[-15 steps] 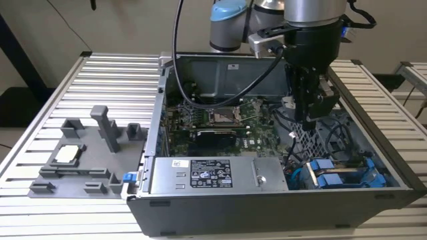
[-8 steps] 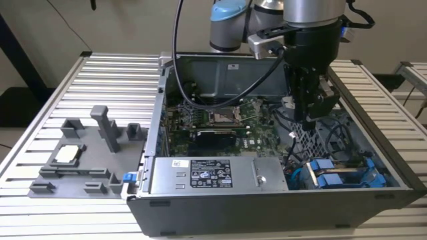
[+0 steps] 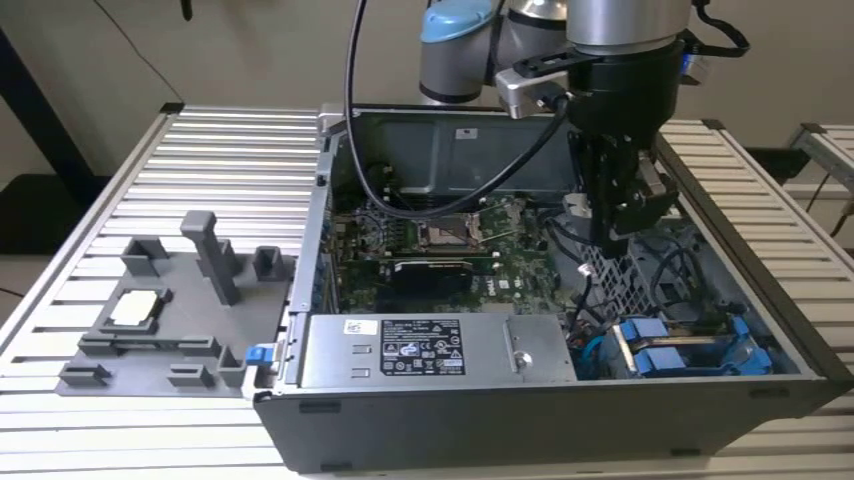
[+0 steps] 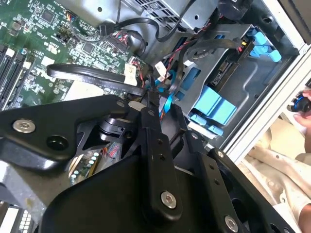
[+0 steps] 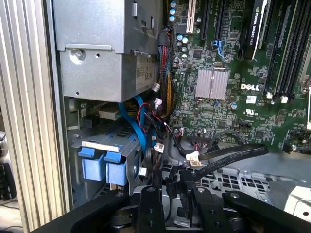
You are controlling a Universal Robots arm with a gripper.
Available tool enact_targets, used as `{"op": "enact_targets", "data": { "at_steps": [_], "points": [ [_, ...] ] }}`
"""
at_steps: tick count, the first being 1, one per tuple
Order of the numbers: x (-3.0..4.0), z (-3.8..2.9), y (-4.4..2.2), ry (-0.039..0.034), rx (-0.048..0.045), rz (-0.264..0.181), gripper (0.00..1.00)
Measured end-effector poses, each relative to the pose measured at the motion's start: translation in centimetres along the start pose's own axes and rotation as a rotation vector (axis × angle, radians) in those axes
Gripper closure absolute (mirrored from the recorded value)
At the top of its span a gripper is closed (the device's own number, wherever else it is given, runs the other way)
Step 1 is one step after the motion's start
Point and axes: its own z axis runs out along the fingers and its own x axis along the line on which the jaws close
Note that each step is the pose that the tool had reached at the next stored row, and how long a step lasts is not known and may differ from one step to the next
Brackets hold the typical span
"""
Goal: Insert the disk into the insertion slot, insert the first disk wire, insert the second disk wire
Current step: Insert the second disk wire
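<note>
A ribbed aluminium table (image 3: 227,150) carries an open grey computer case (image 3: 534,425) lying on its side. A grey fixture tray (image 3: 160,325) with upright posts sits beside it, toward the exterior view's left.

The arm reaches down into the case, and the gripper (image 3: 619,238) hangs low over the bundle of wires between the motherboard (image 3: 427,245) and the drive cage. In both wrist views the gripper (image 4: 151,97) (image 5: 174,183) is drawn almost closed. The end of a black flat wire (image 5: 228,156) with a small white tag runs into the narrow gap, so it appears pinched there. In the second wrist view the same black flat wire (image 4: 87,75) bows out in a loop over the motherboard (image 4: 43,43) before meeting the tips.

Just beside the gripper, a thin blue wire (image 5: 141,128) snakes among red and black leads. Beyond them lies the disk (image 4: 214,104) in its blue carrier. It is seated in the insertion slot (image 4: 257,90) at the case corner on the exterior view's right, its blue tabs (image 5: 104,167) facing the wires. The disk (image 3: 658,358) lies flat and level in the cage.

The grey power-supply box (image 3: 427,350) with its sticker stands next to the cage, and a perforated panel (image 3: 627,285) lies under the arm. Outside the case wall, a person's hand (image 4: 307,121) shows.
</note>
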Motion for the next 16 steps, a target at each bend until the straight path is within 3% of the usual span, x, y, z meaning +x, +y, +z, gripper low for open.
{"op": "enact_targets", "data": {
  "at_steps": [2,4,7,16],
  "points": [
    [0.00,0.00,0.00,0.0001,0.0000,0.000,0.71],
    [0.00,-0.01,0.00,0.0003,-0.0001,0.000,0.80],
    [0.00,0.00,0.00,0.0004,-0.0001,0.000,0.84],
    [0.03,0.00,0.01,0.0009,0.0000,0.000,0.84]
  ]
}}
